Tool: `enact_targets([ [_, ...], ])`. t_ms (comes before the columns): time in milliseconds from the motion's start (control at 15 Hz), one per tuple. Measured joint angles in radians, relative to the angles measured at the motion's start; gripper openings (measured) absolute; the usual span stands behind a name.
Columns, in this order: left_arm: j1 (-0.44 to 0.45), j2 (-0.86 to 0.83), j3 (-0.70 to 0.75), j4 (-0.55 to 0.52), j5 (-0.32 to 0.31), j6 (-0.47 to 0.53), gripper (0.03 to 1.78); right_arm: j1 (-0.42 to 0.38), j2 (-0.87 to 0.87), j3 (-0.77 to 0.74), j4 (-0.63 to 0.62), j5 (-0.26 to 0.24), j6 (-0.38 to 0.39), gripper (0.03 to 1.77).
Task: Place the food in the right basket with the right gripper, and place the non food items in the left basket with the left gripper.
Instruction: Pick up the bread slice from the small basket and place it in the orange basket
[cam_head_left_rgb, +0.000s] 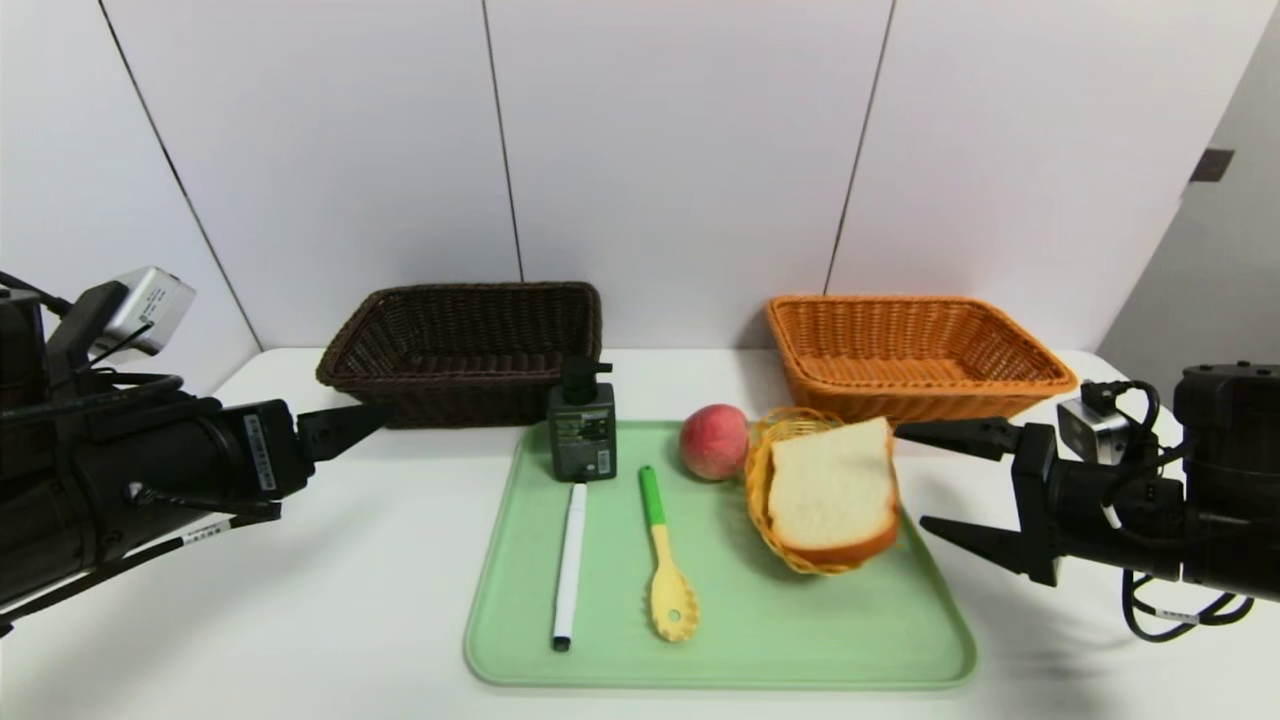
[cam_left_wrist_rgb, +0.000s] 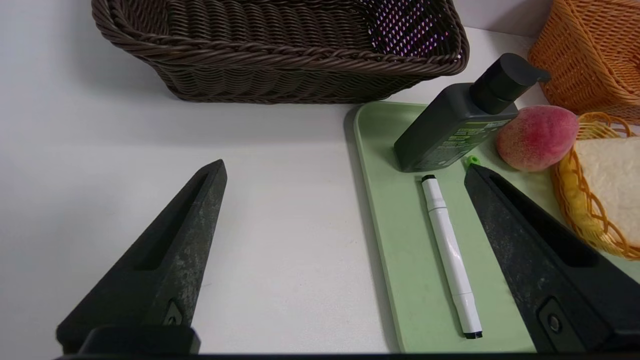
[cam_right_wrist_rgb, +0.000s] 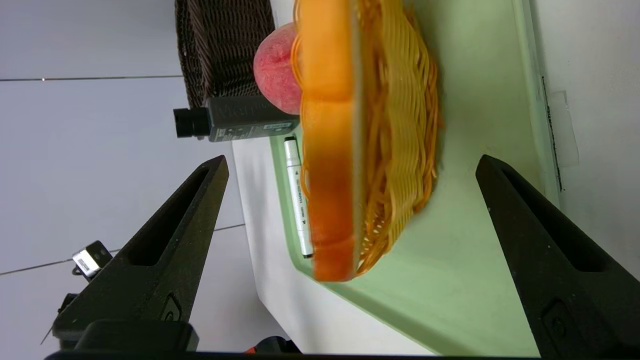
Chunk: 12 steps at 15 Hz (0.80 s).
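Nearest the camera, the green tray (cam_head_left_rgb: 800, 640) shows bare room along its near edge and near right corner. Beyond its far edge stand the dark brown basket (cam_head_left_rgb: 460, 384), to the left, and the orange basket (cam_head_left_rgb: 930, 388), to the right. Fingers spread and holding nothing, the right gripper (cam_head_left_rgb: 908, 476) waits just off the tray's right edge; the left gripper (cam_left_wrist_rgb: 345, 162), also spread and empty, hangs well off the left edge. By the right edge, the bread (cam_head_left_rgb: 835, 485) rests in the small yellow basket (cam_head_left_rgb: 760, 480); light and easily crushed, it wants a gentle pinch across its thickness. Near the far left corner, the bottle (cam_head_left_rgb: 583, 435) is likely heavier and smooth, best held round its body; the peach (cam_head_left_rgb: 714, 441), by the far edge, would bruise. Stiff and light, the spoon (cam_head_left_rgb: 664, 560) and slippery pen (cam_head_left_rgb: 570, 570) want mid-length grips.
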<state>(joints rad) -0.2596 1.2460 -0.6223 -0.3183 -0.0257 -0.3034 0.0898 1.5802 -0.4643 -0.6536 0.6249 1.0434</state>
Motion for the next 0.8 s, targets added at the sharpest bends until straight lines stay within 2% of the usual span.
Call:
enact_targets([
  [533,0.000,0.003,0.003,0.000,0.000,-0.001,1.69,0.017,-0.021,-0.031,0.083,-0.001,-0.010,1.71],
  [800,0.000,0.003,0.004,0.000,0.000,-0.004,1.69,0.040,-0.038,-0.109,0.223,-0.013,-0.010,1.71],
])
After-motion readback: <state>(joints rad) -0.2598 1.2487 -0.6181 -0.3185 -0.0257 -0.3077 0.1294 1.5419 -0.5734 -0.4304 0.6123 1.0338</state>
